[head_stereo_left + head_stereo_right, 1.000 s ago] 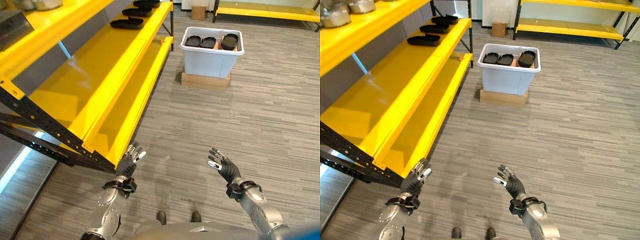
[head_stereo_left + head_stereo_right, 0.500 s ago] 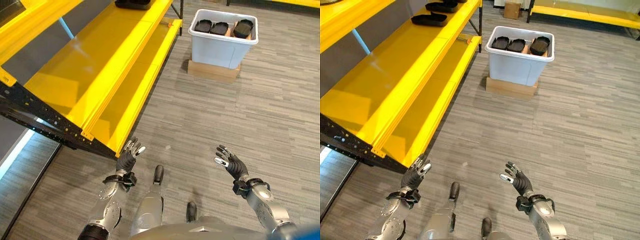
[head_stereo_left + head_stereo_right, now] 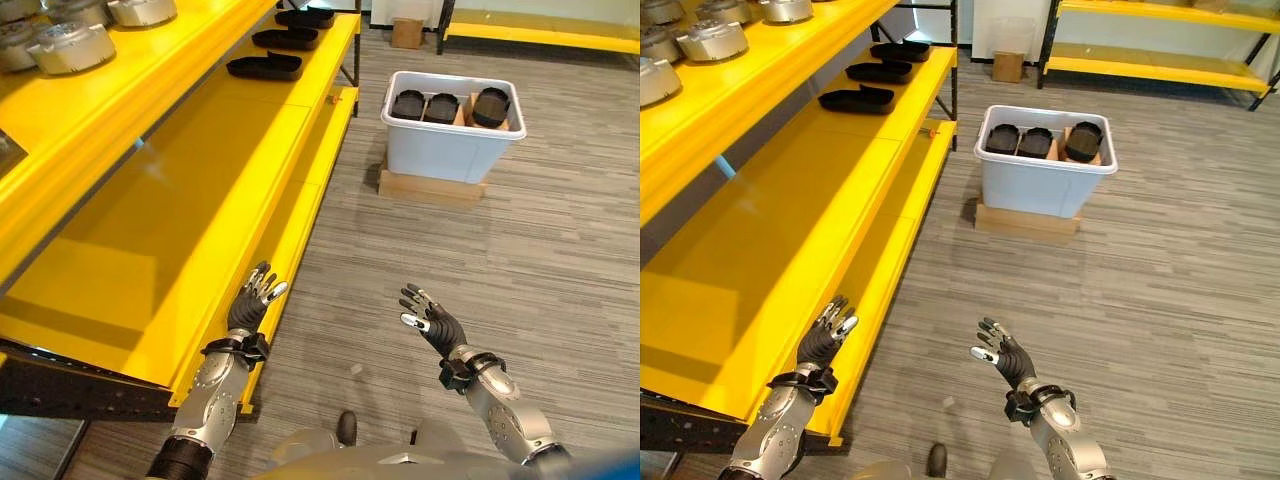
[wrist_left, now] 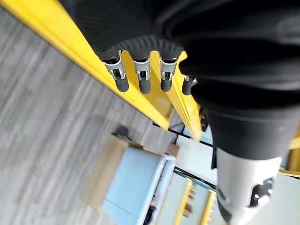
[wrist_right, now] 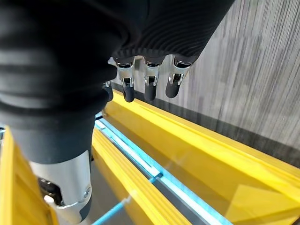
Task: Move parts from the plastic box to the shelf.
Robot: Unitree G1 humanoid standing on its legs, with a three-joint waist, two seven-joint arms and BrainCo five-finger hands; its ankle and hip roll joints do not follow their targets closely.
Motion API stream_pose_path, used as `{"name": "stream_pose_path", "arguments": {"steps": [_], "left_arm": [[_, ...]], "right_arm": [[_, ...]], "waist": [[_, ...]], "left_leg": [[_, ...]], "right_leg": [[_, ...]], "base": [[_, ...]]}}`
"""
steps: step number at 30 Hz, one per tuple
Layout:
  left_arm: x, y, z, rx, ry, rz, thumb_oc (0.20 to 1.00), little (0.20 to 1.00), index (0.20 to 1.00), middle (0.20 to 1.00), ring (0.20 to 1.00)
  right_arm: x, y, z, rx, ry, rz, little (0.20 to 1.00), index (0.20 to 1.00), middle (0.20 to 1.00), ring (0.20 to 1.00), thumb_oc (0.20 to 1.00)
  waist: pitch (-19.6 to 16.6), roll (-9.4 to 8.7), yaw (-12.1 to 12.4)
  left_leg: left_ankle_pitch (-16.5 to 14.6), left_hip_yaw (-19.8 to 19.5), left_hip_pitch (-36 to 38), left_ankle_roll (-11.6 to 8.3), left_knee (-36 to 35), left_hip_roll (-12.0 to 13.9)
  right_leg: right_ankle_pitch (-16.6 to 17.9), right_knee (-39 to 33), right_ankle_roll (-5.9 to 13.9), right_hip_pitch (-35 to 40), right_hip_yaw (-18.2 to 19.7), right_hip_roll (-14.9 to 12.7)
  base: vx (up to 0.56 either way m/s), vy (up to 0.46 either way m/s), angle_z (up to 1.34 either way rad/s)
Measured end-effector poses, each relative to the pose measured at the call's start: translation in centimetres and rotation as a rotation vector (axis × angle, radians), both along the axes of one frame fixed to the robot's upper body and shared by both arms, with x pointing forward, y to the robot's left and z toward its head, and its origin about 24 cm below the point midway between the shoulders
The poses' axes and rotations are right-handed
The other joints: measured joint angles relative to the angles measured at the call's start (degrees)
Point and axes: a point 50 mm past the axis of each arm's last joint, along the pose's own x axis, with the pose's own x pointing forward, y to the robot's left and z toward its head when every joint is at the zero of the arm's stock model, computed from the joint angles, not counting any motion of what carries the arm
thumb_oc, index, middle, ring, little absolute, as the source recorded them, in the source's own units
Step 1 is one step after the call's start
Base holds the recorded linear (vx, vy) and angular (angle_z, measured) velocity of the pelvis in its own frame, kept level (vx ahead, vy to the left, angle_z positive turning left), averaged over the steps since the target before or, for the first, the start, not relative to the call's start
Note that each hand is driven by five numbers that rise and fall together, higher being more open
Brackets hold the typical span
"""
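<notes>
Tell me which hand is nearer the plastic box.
Right. The right hand hangs open over the floor, short of the plastic box and roughly in line with it. The left hand, also open, is off to the side at the yellow shelf's edge.

The shelf (image 3: 200, 170) runs along the left, with parts (image 3: 265, 66) lying on its far end. The plastic box (image 3: 450, 140) sits to the right of it on a cardboard base (image 3: 428, 187), more parts (image 3: 448, 106) inside.

Bright yellow shelf (image 3: 190, 190) on black frame. Pale blue-grey plastic box (image 3: 450, 150) holding black parts (image 3: 440, 106), on tan cardboard (image 3: 430, 187). Grey streaked floor (image 3: 540, 260). Silver, dark-tipped fingers (image 3: 262, 288).
</notes>
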Motion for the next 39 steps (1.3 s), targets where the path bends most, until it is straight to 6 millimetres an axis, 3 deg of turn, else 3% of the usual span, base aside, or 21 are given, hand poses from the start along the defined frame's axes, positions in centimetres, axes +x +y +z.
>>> {"name": "stream_pose_path", "arguments": {"steps": [3, 4, 6, 7, 10, 11, 12, 16, 19, 21, 24, 26, 29, 30, 31, 32, 34, 35, 36, 37, 39], "left_arm": [[-0.2, -0.1, -0.3, -0.004, 0.014, 0.000, 1.000, 1.000, 1.000, 1.000, 1.000], [-0.4, -0.1, -0.4, -0.009, 0.018, 0.003, 1.000, 1.000, 1.000, 1.000, 1.000], [-0.3, 0.0, -0.4, -0.005, 0.016, 0.004, 1.000, 1.000, 1.000, 1.000, 1.000], [-0.3, 0.0, -0.4, -0.005, 0.016, 0.001, 1.000, 1.000, 1.000, 1.000, 1.000], [-0.4, -0.4, -0.7, -0.021, 0.028, 0.006, 1.000, 1.000, 1.000, 1.000, 1.000], [-0.5, -0.4, -0.7, -0.023, 0.028, 0.002, 1.000, 1.000, 1.000, 1.000, 1.000], [-0.7, -1.1, -1.0, -0.054, 0.035, 0.013, 1.000, 1.000, 1.000, 1.000, 1.000], [-0.5, -2.1, -1.1, -0.096, 0.028, 0.016, 1.000, 1.000, 1.000, 1.000, 1.000], [-0.4, -2.0, -1.1, -0.100, 0.027, 0.028, 1.000, 1.000, 1.000, 1.000, 1.000], [-0.1, -2.1, -0.9, -0.106, 0.018, 0.028, 1.000, 1.000, 1.000, 1.000, 1.000], [-0.3, -1.7, -1.0, -0.094, 0.027, 0.028, 1.000, 1.000, 1.000, 1.000, 1.000], [-0.7, -1.3, -1.2, -0.086, 0.041, 0.034, 1.000, 1.000, 1.000, 1.000, 1.000], [-0.8, -1.3, -1.3, -0.087, 0.044, 0.036, 1.000, 1.000, 1.000, 1.000, 1.000], [-0.7, -1.6, -1.4, -0.086, 0.046, 0.023, 1.000, 1.000, 1.000, 1.000, 1.000], [-0.5, -1.8, -1.4, -0.099, 0.043, 0.035, 1.000, 1.000, 1.000, 1.000, 1.000], [-0.8, -1.9, -1.6, -0.102, 0.056, 0.032, 1.000, 1.000, 1.000, 1.000, 1.000], [-1.2, -1.7, -1.9, -0.096, 0.073, 0.037, 1.000, 1.000, 1.000, 1.000, 1.000], [-1.3, -1.4, -2.1, -0.089, 0.082, 0.042, 1.000, 1.000, 1.000, 1.000, 1.000], [-1.3, -1.4, -2.1, -0.088, 0.082, 0.043, 1.000, 1.000, 1.000, 1.000, 1.000], [-1.3, -1.2, -2.0, -0.087, 0.079, 0.050, 1.000, 1.000, 1.000, 1.000, 1.000], [-1.4, -1.1, -2.1, -0.086, 0.083, 0.055, 1.000, 1.000, 1.000, 1.000, 1.000]], "right_arm": [[-0.3, -0.1, -0.3, -0.004, 0.017, -0.001, 1.000, 1.000, 1.000, 1.000, 1.000], [-0.3, 0.0, -0.4, -0.003, 0.021, 0.000, 1.000, 1.000, 1.000, 1.000, 1.000], [-0.1, 0.1, -0.2, 0.000, 0.011, 0.002, 1.000, 1.000, 1.000, 1.000, 1.000], [-0.1, 0.1, -0.2, -0.001, 0.011, 0.000, 1.000, 1.000, 1.000, 1.000, 1.000], [-0.3, -0.1, -0.4, -0.007, 0.024, -0.004, 1.000, 1.000, 1.000, 1.000, 1.000], [-0.3, -0.1, -0.4, -0.007, 0.026, -0.003, 1.000, 1.000, 1.000, 1.000, 1.000], [-0.4, -0.4, -0.7, -0.019, 0.040, -0.007, 1.000, 1.000, 1.000, 1.000, 1.000], [0.1, -1.1, -0.4, -0.055, 0.030, 0.004, 1.000, 1.000, 1.000, 1.000, 1.000], [0.6, -1.1, 0.3, -0.056, -0.006, 0.014, 1.000, 1.000, 1.000, 1.000, 1.000], [0.7, -1.2, 0.5, -0.061, -0.015, 0.015, 1.000, 1.000, 1.000, 1.000, 1.000], [0.6, -1.0, 0.4, -0.063, -0.012, 0.027, 1.000, 1.000, 1.000, 1.000, 1.000], [0.7, -0.7, 0.4, -0.062, -0.013, 0.038, 1.000, 1.000, 1.000, 1.000, 1.000], [0.7, -0.7, 0.4, -0.063, -0.014, 0.038, 1.000, 1.000, 1.000, 1.000, 1.000], [1.2, -0.9, 0.7, -0.079, -0.028, 0.040, 1.000, 1.000, 1.000, 1.000, 1.000], [2.0, -0.9, 0.9, -0.097, -0.035, 0.050, 1.000, 1.000, 1.000, 1.000, 1.000], [2.6, -0.9, 1.3, -0.096, -0.051, 0.047, 1.000, 1.000, 1.000, 1.000, 1.000], [2.5, -1.2, 1.1, -0.096, -0.048, 0.022, 1.000, 1.000, 1.000, 1.000, 1.000], [2.1, -1.4, 0.7, -0.100, -0.030, 0.014, 1.000, 1.000, 1.000, 1.000, 1.000], [2.1, -1.4, 0.7, -0.100, -0.029, 0.013, 1.000, 1.000, 1.000, 1.000, 1.000], [1.4, -1.8, 0.2, -0.109, -0.002, -0.001, 1.000, 1.000, 1.000, 1.000, 1.000], [0.6, -1.9, -0.5, -0.113, 0.029, 0.000, 1.000, 1.000, 1.000, 1.000, 1.000]], "waist": [[0.46, -1.20, -1.47], [0.04, -1.55, -1.31], [-0.32, -2.40, -1.25], [-0.38, -2.55, -1.20], [-0.99, -2.61, -1.77], [-1.16, -2.82, -1.51], [-1.84, -1.08, -1.62], [-4.12, 0.89, -2.06], [-5.02, 0.23, -2.16], [-5.17, 0.03, -1.95], [-4.45, -2.65, -0.25], [-4.08, -3.82, 0.39], [-4.09, -3.22, 0.11], [-3.35, -3.12, 0.48], [-1.39, -4.70, 2.50], [-0.99, -4.99, 3.50], [-0.61, -3.84, 4.28], [-0.59, -3.09, 4.44], [-0.58, -3.09, 4.47], [-0.60, -1.18, 5.02], [-1.12, -0.08, 5.43]], "left_leg": [[-0.86, 0.60, 3.45, -3.14, -1.04, -0.61], [-1.75, 0.93, 4.34, -4.46, -1.93, -0.52], [-3.06, 1.46, 5.46, -4.77, -2.58, -0.63], [-3.17, 1.49, 5.99, -4.79, -2.54, -0.62], [-5.61, 0.70, 10.04, -8.25, -2.55, -0.21], [-5.83, 0.92, 10.66, -8.52, -2.36, -0.30], [-7.18, 0.03, 12.78, -10.31, -2.64, 1.62], [-6.93, 1.33, 12.26, -11.53, 5.25, 4.81], [-6.68, 1.29, 7.29, -13.76, 16.92, 5.18], [-4.61, 1.39, 2.75, -14.32, 28.02, 5.69], [-2.89, 2.12, -5.31, -15.48, 41.76, 6.49], [-2.90, 2.17, -7.11, -15.53, 41.01, 7.19], [-1.80, 1.13, -9.97, -16.61, 37.85, 8.75], [-4.93, 2.14, -13.84, -18.55, 38.32, 7.03], [-7.27, 3.97, -12.78, -15.57, 30.64, 4.39], [-6.28, 6.54, -13.65, -14.11, 23.13, 3.31], [-3.32, 6.77, -14.83, -13.75, 12.61, 4.01], [-0.72, 6.77, -15.50, -15.36, 7.64, 4.96], [-0.59, 6.76, -15.53, -15.38, 7.40, 5.02], [1.21, 5.95, -16.64, -15.80, 4.96, 6.96], [0.76, 3.84, -15.44, -16.07, 4.12, 7.65]], "right_leg": [[2.97, -15.84, -1.51, -1.38, -5.62, -0.01], [5.28, -24.31, -0.81, -1.34, -7.41, 0.20], [9.37, -35.01, 0.12, -1.11, -9.01, -0.19], [10.44, -37.15, -0.49, -0.62, -9.46, -0.32], [14.89, -39.53, -2.24, 4.48, -10.70, -1.06], [18.01, -40.04, -4.40, 5.17, -10.45, -1.05], [20.46, -40.07, -6.43, 7.00, -12.31, 0.12], [17.64, -41.47, -10.94, 11.54, -12.71, 4.39], [15.23, -43.00, -12.59, 14.05, -11.44, 5.82], [13.77, -43.56, -13.74, 15.48, -10.88, 7.38], [12.70, -44.39, -15.04, 18.23, -8.88, 7.45], [12.68, -44.78, -14.90, 19.75, -8.65, 6.99], [12.60, -45.39, -14.77, 20.90, -9.03, 6.99], [11.82, -44.79, -13.75, 20.10, -7.48, 6.13], [11.56, -44.32, -13.76, 19.76, -4.57, 4.18], [11.86, -44.83, -14.14, 19.77, -3.39, 3.21], [11.24, -45.12, -13.20, 20.90, -3.58, 3.37], [10.70, -45.17, -13.01, 21.45, -3.87, 3.75], [10.63, -45.16, -12.91, 21.48, -3.85, 3.81], [9.91, -45.39, -12.41, 22.62, -3.80, 4.66], [8.55, -45.44, -11.03, 22.80, -1.75, 4.51]], "base": [[0.38, -0.133, 0.04], [0.29, -0.131, -0.15], [0.24, -0.118, -0.16], [0.42, -0.234, -0.02], [0.37, -0.201, 0.07], [0.38, -0.220, 0.10], [0.23, -0.197, 0.09], [0.29, -0.302, -0.10], [0.23, -0.278, -0.27], [0.17, -0.219, -0.19], [0.12, -0.142, -0.30], [0.00, 0.001, -0.24], [0.26, -0.067, -0.05], [0.19, 0.001, -0.30], [0.20, 0.004, -0.55], [0.29, 0.005, -0.71], [0.25, 0.009, -0.22], [0.11, 0.008, -0.07], [0.39, 0.072, -0.16], [0.28, 0.062, -0.31], [0.29, 0.074, -0.55]]}}
